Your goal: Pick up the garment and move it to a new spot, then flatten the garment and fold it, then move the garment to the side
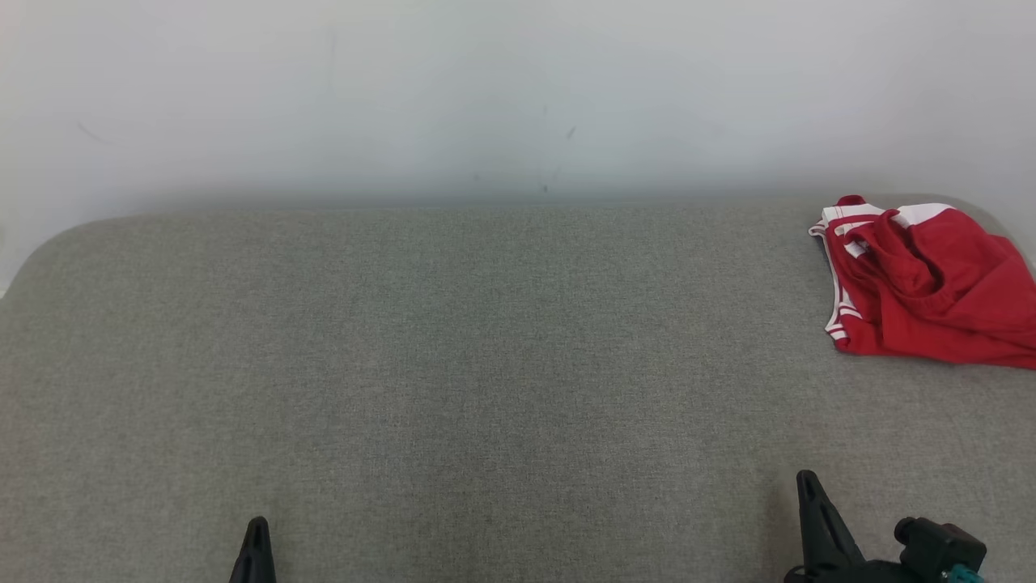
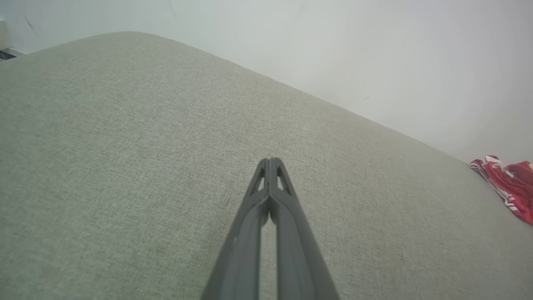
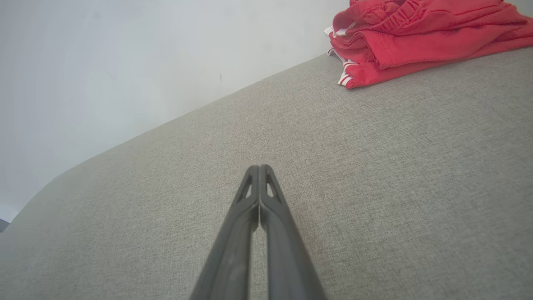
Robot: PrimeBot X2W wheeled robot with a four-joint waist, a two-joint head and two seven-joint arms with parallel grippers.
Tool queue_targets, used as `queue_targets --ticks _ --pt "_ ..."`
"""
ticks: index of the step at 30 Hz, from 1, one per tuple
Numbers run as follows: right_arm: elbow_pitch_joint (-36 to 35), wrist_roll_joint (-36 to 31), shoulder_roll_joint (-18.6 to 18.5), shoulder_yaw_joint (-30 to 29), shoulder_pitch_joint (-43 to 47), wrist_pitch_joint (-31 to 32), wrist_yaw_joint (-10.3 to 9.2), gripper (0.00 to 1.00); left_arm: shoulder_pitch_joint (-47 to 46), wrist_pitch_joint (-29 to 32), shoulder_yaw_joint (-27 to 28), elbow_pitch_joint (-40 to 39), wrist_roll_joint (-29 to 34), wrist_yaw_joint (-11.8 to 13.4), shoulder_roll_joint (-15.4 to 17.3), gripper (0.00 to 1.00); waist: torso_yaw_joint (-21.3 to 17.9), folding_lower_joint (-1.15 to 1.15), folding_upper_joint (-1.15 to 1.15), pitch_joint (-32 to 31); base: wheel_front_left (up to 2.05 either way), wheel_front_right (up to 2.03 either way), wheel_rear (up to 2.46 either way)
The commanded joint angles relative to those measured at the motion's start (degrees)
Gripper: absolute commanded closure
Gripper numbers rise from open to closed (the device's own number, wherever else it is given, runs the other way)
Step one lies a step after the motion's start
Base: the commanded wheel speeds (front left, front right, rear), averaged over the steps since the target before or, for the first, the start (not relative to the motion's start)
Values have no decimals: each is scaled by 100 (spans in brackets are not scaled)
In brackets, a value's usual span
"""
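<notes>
The garment (image 1: 931, 283) is a red piece with white stripes, lying crumpled at the far right edge of the grey fabric surface (image 1: 486, 364). It also appears in the left wrist view as the garment (image 2: 510, 189) at the right edge, and in the right wrist view as the garment (image 3: 416, 33) at the top right. My left gripper (image 1: 257, 526) sits at the lower left, shut and holding nothing, as its tips (image 2: 270, 160) touch. My right gripper (image 1: 805, 482) is at the lower right, shut with nothing in it (image 3: 259, 167), well short of the garment.
A pale wall (image 1: 518, 97) rises right behind the surface's far edge. The surface has rounded far corners, one at the left (image 1: 73, 231). Bare grey fabric stretches between the grippers and the garment.
</notes>
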Motion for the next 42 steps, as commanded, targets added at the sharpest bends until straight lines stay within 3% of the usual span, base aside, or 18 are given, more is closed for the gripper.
queue_targets --ticks 1,42 --pt "-76 272 1 -50 -170 69 -2 100 -137 25 10 -112 -254 -40 16 100 1 0 0 -2 0 0 0" --pt "-12 3570 5 -500 -614 1203 -7 100 -395 543 45 -253 -3566 -200 24 100 29 0 0 -40 0 0 0"
